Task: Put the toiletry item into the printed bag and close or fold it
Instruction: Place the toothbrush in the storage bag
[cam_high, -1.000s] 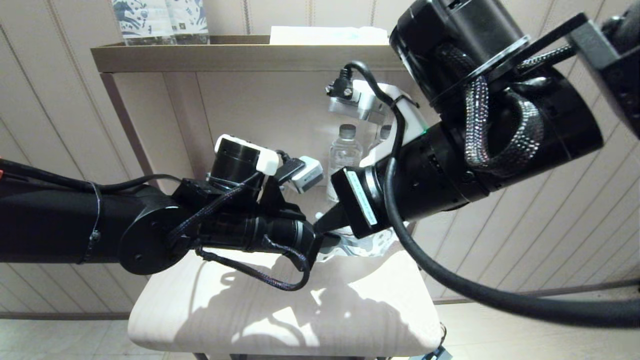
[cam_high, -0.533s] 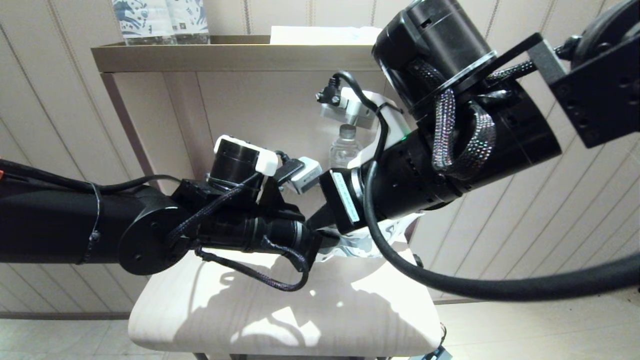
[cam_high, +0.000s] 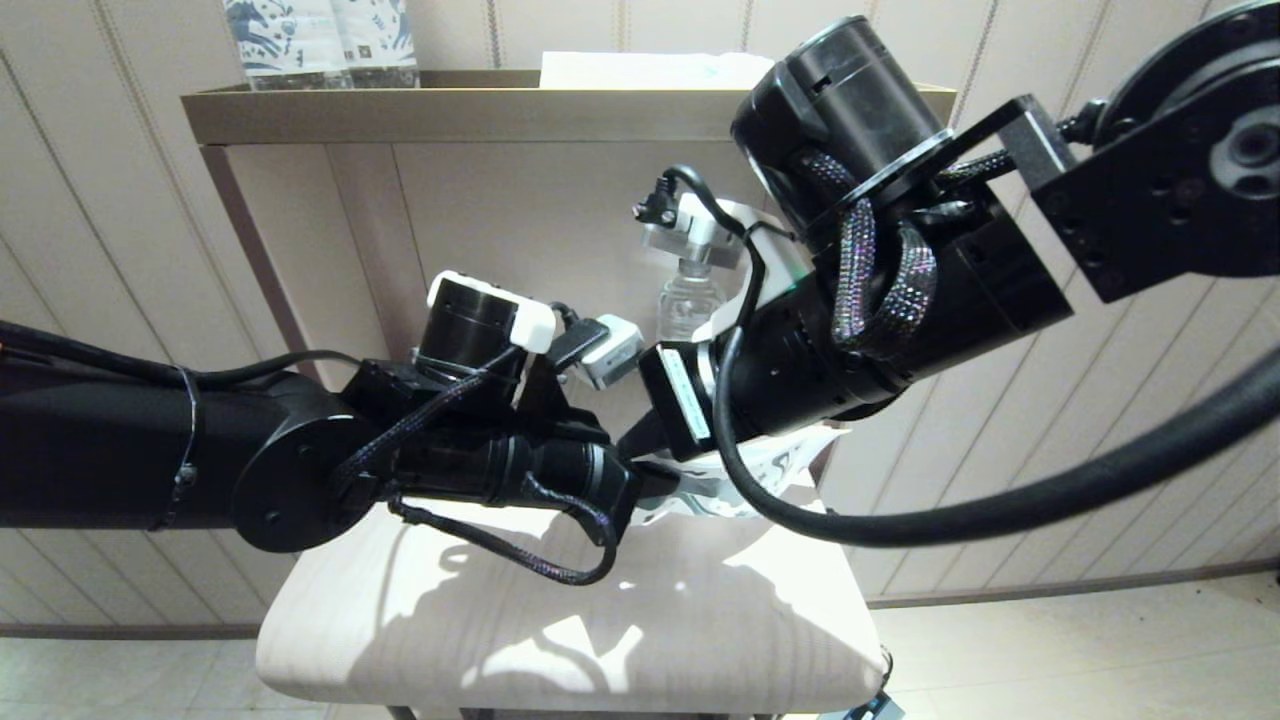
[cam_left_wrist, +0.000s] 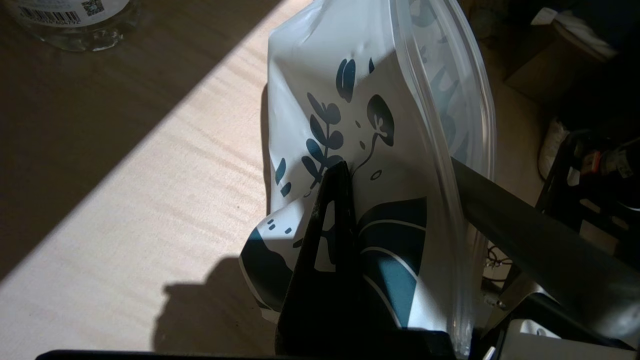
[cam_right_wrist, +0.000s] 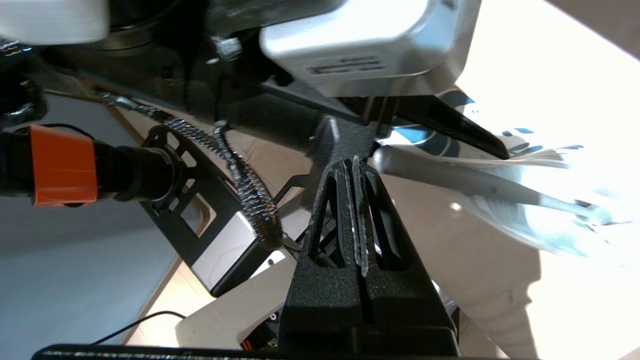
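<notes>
- Head view: the left gripper (cam_high: 650, 478) and right gripper (cam_high: 640, 440) meet at the printed bag (cam_high: 745, 478) on the pale table (cam_high: 560, 640), beside a water bottle (cam_high: 688, 300).
- Left wrist view: the left gripper's (cam_left_wrist: 337, 175) fingers are pinched together on the bag's (cam_left_wrist: 350, 130) printed side.
- Right wrist view: the right gripper's (cam_right_wrist: 354, 167) fingers are pressed together at the bag's (cam_right_wrist: 500, 170) edge; whether they hold it is unclear.

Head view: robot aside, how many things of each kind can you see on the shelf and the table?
printed upright packs: 2
flat white packet: 1
water bottle: 1
printed bag: 1
Total: 5
</notes>
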